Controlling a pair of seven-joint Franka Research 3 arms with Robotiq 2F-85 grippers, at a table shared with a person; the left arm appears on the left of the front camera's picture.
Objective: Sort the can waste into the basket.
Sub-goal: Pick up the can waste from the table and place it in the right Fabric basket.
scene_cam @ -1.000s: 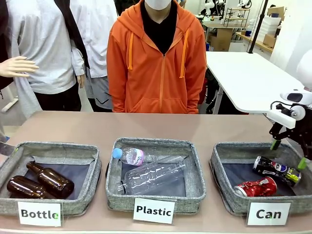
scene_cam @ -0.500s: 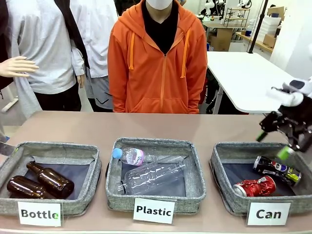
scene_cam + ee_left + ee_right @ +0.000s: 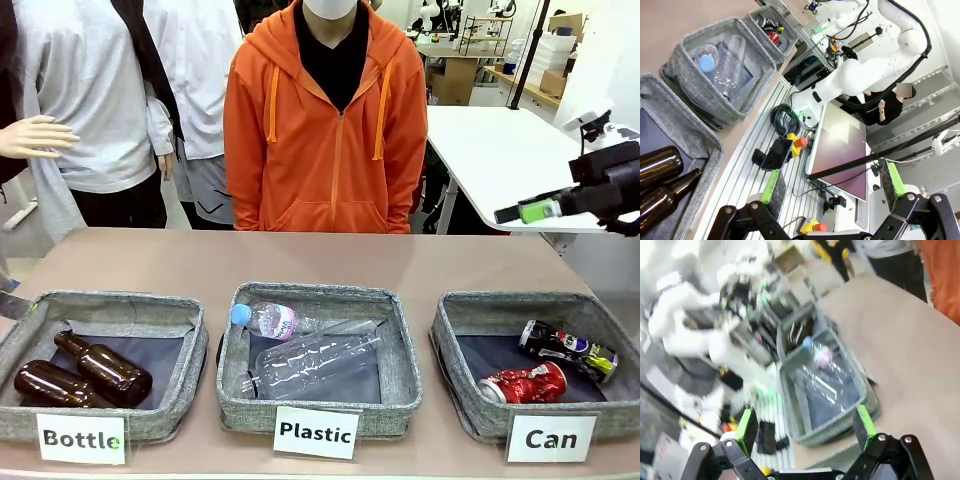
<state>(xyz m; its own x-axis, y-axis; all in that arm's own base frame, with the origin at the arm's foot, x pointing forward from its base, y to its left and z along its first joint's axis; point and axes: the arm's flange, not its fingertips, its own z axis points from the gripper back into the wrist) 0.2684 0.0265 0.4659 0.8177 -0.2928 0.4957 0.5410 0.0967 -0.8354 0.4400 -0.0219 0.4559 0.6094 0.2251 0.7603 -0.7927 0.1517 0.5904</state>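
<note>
- Brown tabletop point(image 3: 330, 260) carries three grey bins.
- Red can point(image 3: 524, 383) and black can point(image 3: 566, 350) lie in the basket point(image 3: 456, 385) labelled "Can".
- Right gripper point(image 3: 541, 210) hangs above, spread, empty.
- Left gripper point(image 3: 835, 192) gapes, empty.

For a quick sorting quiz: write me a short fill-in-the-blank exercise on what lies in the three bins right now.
1. The red can and the black can lie in the basket labelled ____.
2. The middle bin holds clear ____ bottles.
3. The bin labelled Bottle holds ____ brown glass bottles.
4. The right end effector, raised above the table, has ____ jaws.

Missing words: Can; plastic; two; open
</note>
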